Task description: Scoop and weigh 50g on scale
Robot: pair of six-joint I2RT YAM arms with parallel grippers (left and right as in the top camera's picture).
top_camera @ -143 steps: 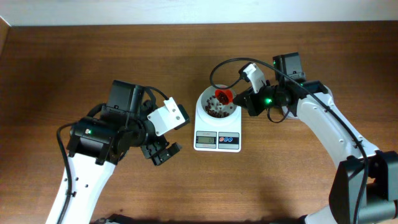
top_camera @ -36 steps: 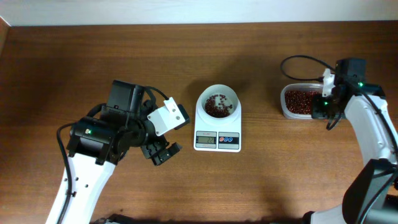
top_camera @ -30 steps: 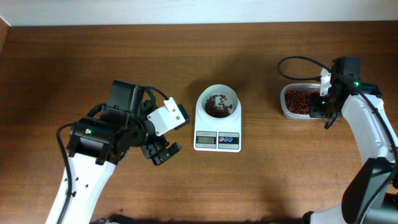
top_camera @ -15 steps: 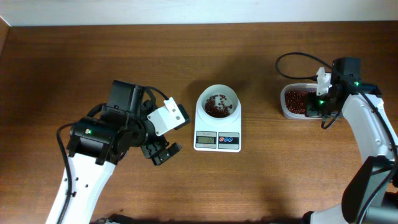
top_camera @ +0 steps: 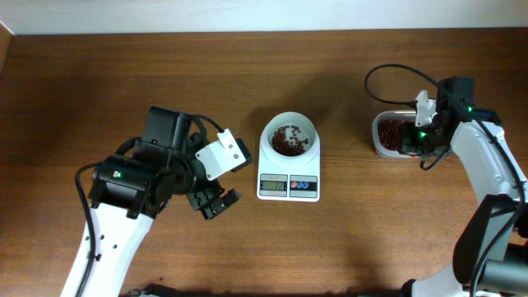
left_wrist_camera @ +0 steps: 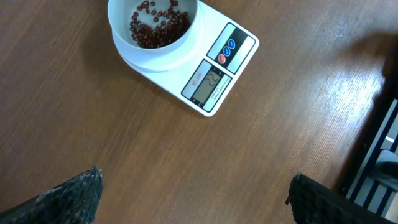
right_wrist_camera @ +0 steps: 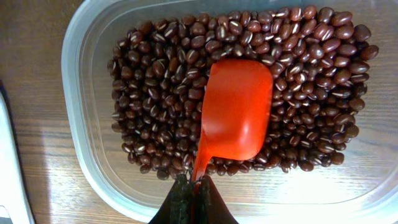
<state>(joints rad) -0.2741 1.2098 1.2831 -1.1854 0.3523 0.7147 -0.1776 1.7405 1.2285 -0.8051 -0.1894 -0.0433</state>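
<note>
The scale (top_camera: 288, 167) stands near the middle of the counter (top_camera: 124, 82), its display and two blue buttons on the edge away from the wall. Its round white bowl (top_camera: 306, 126) sits on the platform behind the display, with a shallow layer of red beans (top_camera: 286, 143) over the bottom. From the left wrist view the scale (left_wrist_camera: 208, 78) lies askew at the top of the picture, with the bowl (left_wrist_camera: 186, 43) to the upper left. The display is lit with dark digits, too small to read with certainty.

The left pincer (top_camera: 213, 202) hangs above bare wood, to the left of the scale and a little nearer than it, clear of it. Its fingers are spread wide, with nothing between them. In its own camera the left pincer (left_wrist_camera: 194, 180) shows only two dark fingertips in the bottom corners.

The right pincer (top_camera: 410, 142) is over a clear tub (top_camera: 381, 147) of beans, well to the right of the scale. Close up, the right pincer (right_wrist_camera: 193, 199) is clamped tight on the thin handle of a red scoop (right_wrist_camera: 239, 118). The scoop lies hollow side up on the beans (right_wrist_camera: 155, 93), near the middle of the tub (right_wrist_camera: 81, 124), and its hollow shows bare red. A black cable (top_camera: 375, 78) loops above the right arm.
</note>
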